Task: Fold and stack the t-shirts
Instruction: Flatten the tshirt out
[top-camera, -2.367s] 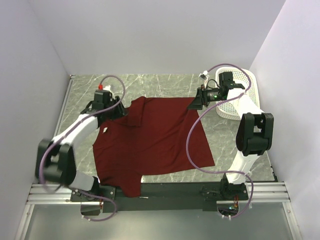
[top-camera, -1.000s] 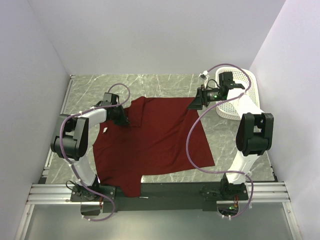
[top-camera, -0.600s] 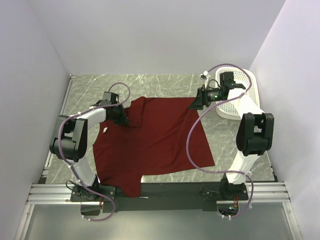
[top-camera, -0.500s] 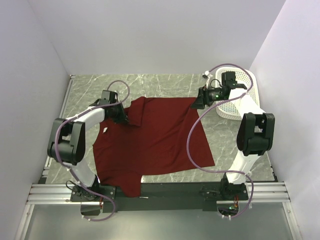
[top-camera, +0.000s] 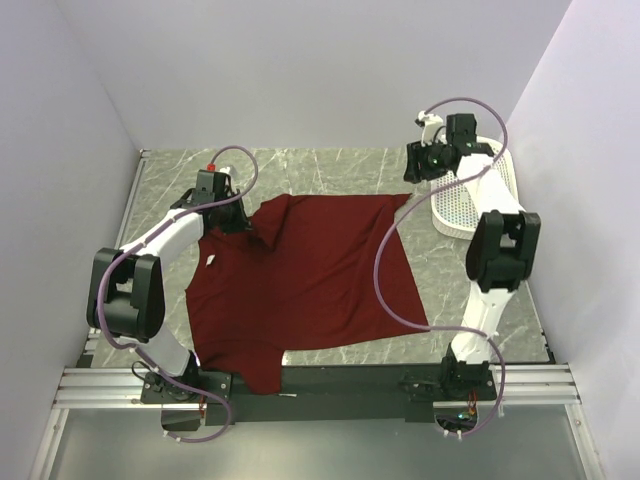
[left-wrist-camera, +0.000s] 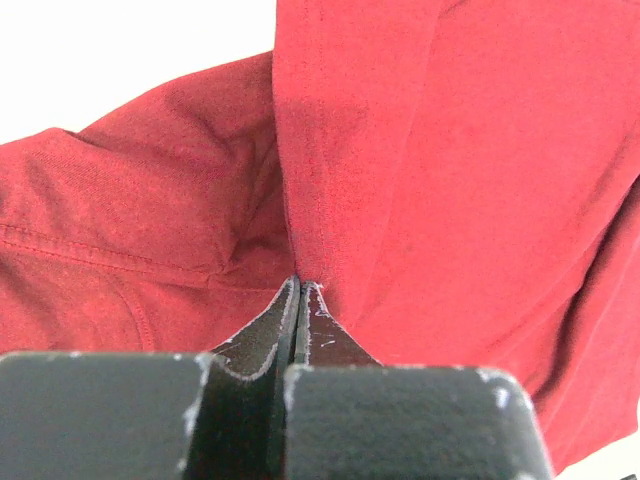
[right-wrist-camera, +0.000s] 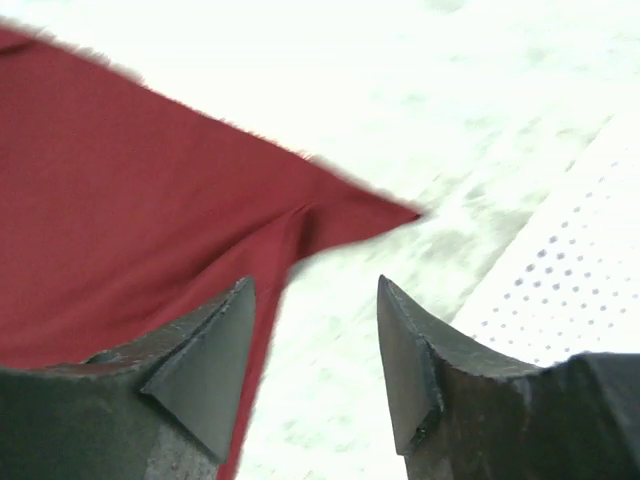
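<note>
Grey marble counter (top-camera: 330, 165) is sitting inside plain white walls, arm bases along the bottom edge of the top view. Maroon t-shirt (top-camera: 310, 280) is lying spread flat across the middle of the frame, unfolded, with one sleeve hanging toward the bottom edge and a small white neck tag (top-camera: 212, 262) showing at its left side.

Left gripper (top-camera: 240, 220) is working at the shirt's upper-left corner. In the wrist view its jaws (left-wrist-camera: 300, 290) are pinching together on a raised ridge of the red cloth (left-wrist-camera: 450, 180), so it's clamped on the t-shirt.

Right gripper (top-camera: 414, 172) is hovering in the upper right of the frame, above the shirt's upper-right corner. In its wrist view the fingers (right-wrist-camera: 315, 285) are standing apart with nothing between them, so it's released. The pointed cloth corner (right-wrist-camera: 120, 200) is lying beyond the tips, blurred.

White perforated basket (top-camera: 455, 205) is standing just right of that corner, its wall showing at lower right of the wrist view (right-wrist-camera: 570, 290).
</note>
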